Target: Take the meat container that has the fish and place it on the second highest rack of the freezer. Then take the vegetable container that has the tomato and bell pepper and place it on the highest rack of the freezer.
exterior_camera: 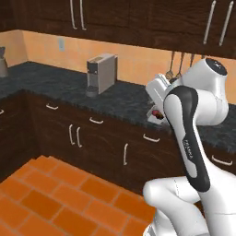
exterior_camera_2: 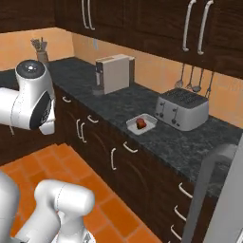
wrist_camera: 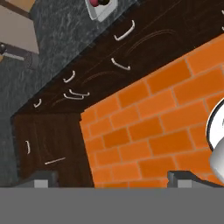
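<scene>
A white container (exterior_camera_2: 141, 124) with a small red item in it sits near the front edge of the dark counter (exterior_camera_2: 180, 142). I cannot tell whether the item is the tomato or the bell pepper. The same container (exterior_camera: 156, 115) peeks out beside my arm, and its corner (wrist_camera: 101, 8) shows at the top of the hand view. My gripper (wrist_camera: 113, 179) is open, high over the orange tiled floor (wrist_camera: 153, 131), with nothing between its fingertips (wrist_camera: 41, 179). It is well away from the container. The freezer's grey door edge and bar handle (exterior_camera_2: 211, 182) stand at lower right. The fish container is out of view.
A coffee machine (exterior_camera_2: 114, 73) and a toaster (exterior_camera_2: 182, 110) stand on the counter against the orange wall. Dark base cabinets with white handles (exterior_camera_2: 116, 159) run below, and wall cabinets hang above. Utensils (exterior_camera_2: 192, 78) hang over the toaster. The counter turns a corner at far left (exterior_camera: 14, 78).
</scene>
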Controlling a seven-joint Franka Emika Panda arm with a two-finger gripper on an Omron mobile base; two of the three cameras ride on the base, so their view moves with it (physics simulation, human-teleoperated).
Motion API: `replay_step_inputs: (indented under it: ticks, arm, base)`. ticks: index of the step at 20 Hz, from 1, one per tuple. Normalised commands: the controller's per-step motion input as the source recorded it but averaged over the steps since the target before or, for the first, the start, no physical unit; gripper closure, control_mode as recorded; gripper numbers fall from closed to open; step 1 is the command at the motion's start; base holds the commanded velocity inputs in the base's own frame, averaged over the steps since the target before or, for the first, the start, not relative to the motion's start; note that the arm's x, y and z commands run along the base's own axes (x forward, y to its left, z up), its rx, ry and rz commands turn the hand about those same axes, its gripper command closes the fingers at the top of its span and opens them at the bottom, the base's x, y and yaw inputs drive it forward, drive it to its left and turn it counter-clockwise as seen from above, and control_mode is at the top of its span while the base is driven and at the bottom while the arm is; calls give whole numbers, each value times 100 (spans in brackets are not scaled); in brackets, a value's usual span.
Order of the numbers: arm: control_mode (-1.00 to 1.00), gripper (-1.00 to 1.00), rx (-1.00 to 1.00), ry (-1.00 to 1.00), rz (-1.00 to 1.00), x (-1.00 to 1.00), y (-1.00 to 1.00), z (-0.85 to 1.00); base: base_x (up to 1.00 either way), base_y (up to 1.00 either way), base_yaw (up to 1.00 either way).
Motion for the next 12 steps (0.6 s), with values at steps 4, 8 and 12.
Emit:
replay_step_inputs:
  ticks: [4,8,12]
  arm:
    - [100,-100,0,0,0,0,0,0]
    - [100,-100,0,0,0,0,0,0]
    - [100,-100,0,0,0,0,0,0]
  base:
    - [84,3,-60]
    - [67,21,-68]
    - [71,53,-61]
